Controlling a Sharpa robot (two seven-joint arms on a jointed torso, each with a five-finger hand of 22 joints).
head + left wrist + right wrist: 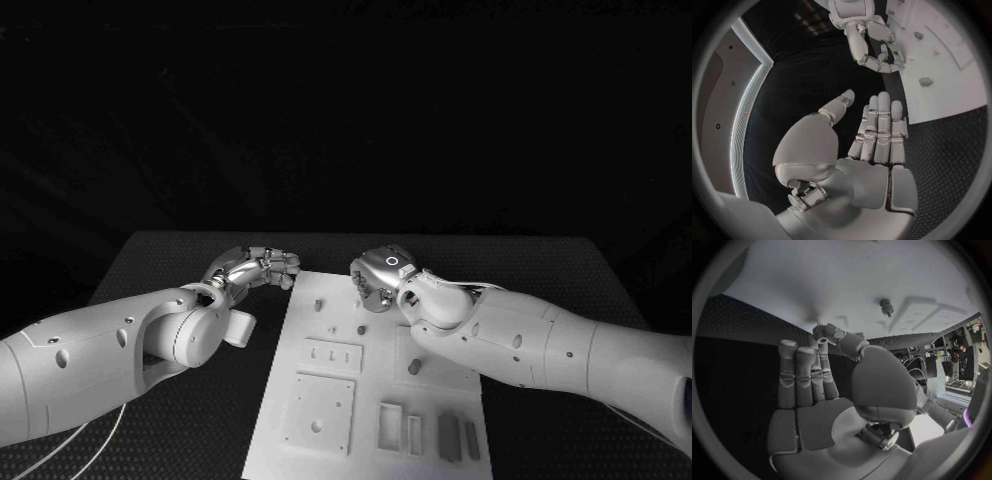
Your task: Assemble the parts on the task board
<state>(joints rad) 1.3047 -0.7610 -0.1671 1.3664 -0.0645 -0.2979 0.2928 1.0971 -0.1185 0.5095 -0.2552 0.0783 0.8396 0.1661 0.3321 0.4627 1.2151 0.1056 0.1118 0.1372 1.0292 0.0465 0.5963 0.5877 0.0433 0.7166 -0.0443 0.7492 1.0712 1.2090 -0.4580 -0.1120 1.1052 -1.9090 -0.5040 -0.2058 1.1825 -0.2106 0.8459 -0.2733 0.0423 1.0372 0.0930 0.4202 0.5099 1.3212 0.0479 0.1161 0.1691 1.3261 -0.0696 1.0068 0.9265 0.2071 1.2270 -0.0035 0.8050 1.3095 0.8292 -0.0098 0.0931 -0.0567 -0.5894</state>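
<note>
The white task board (296,320) lies in the middle of the black table. Small grey parts (414,367) stand on it, and two dark bars (449,438) lie near its front right corner. My left hand (257,268) hovers over the table just off the board's far left corner; its fingers (878,125) are stretched out flat and hold nothing. My right hand (387,278) is down at the board's far end, its fingers (804,370) extended with the thumb close beside them, and I see nothing in it. A small upright peg (886,306) stands on the board beyond its fingertips.
Two raised square plates (320,413) and narrow slot blocks (391,425) occupy the board's near half. Two small pegs (333,330) stand near the board's middle. The right hand (873,45) sits close to the left one. Black table (173,270) surrounds the board.
</note>
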